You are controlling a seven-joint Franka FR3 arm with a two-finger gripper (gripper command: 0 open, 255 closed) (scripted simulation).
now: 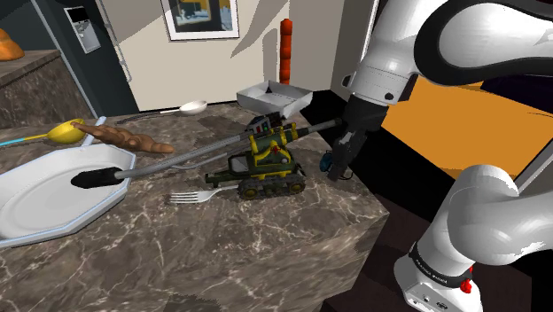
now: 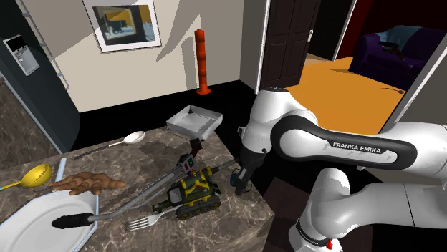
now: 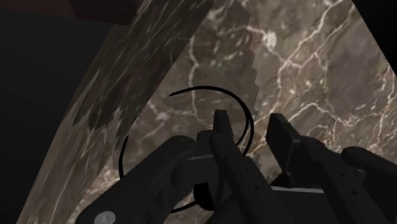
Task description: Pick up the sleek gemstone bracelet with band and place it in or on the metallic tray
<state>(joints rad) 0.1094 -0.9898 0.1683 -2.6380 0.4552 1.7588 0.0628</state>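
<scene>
The bracelet (image 3: 210,87) is a thin dark band lying as a ring on the brown marble counter (image 3: 305,57), close to the counter's edge. My black gripper (image 3: 250,124) is down over it. The fingers stand a narrow gap apart with one arc of the band between them, and they do not clasp it. In the shoulder view the gripper (image 1: 338,168) hangs at the counter's right edge, with a small blue bit (image 1: 327,163) beside it. The tray (image 1: 275,96) is a pale square box at the counter's far edge, also in the second exterior view (image 2: 192,122).
A yellow-green toy tank (image 1: 257,168) stands just left of the gripper, with a long grey-handled utensil (image 1: 177,161) across it. A fork (image 1: 190,196), a white plate (image 1: 53,191), a spoon (image 1: 193,107) and a brown lump (image 1: 124,137) lie further left. The counter drops off right beside the gripper.
</scene>
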